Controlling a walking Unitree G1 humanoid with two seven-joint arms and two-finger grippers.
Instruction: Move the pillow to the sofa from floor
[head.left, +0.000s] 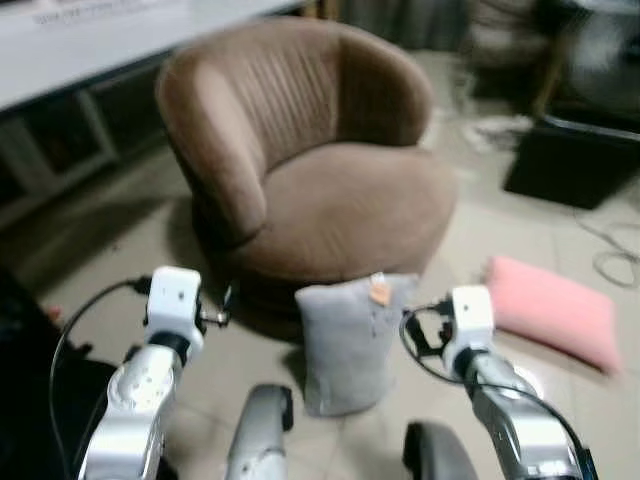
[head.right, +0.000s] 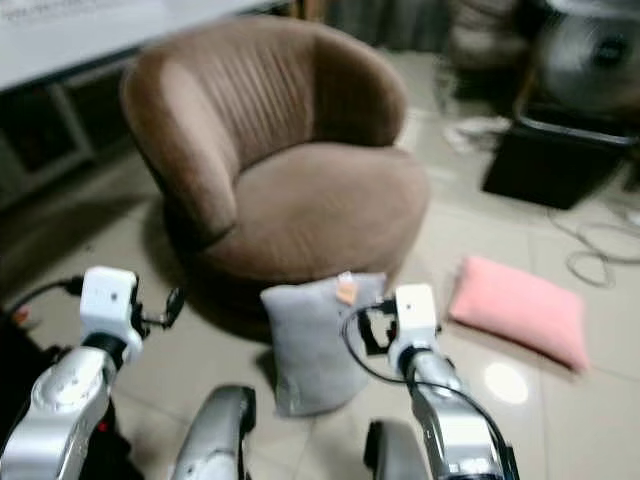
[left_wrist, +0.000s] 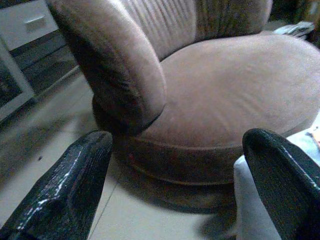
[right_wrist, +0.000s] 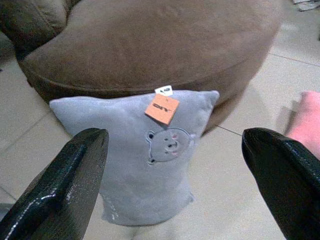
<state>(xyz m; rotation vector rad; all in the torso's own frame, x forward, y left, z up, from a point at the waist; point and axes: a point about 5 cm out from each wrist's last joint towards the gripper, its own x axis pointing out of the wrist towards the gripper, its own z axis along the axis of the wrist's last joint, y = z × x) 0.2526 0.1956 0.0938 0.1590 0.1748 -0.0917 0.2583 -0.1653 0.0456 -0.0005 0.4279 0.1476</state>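
Approach step: both tools, left tool (left_wrist: 170, 185) and right tool (right_wrist: 172, 180), spread wide before grey pillow (head.left: 350, 340) leaning against sofa (head.left: 320, 170), next needing a two-sided squeeze.

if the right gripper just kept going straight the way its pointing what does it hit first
Most likely the grey pillow: it stands upright on the floor against the brown sofa, centred between the open fingers of the right gripper in the right wrist view. Nothing shows in between, though depth is hard to judge.
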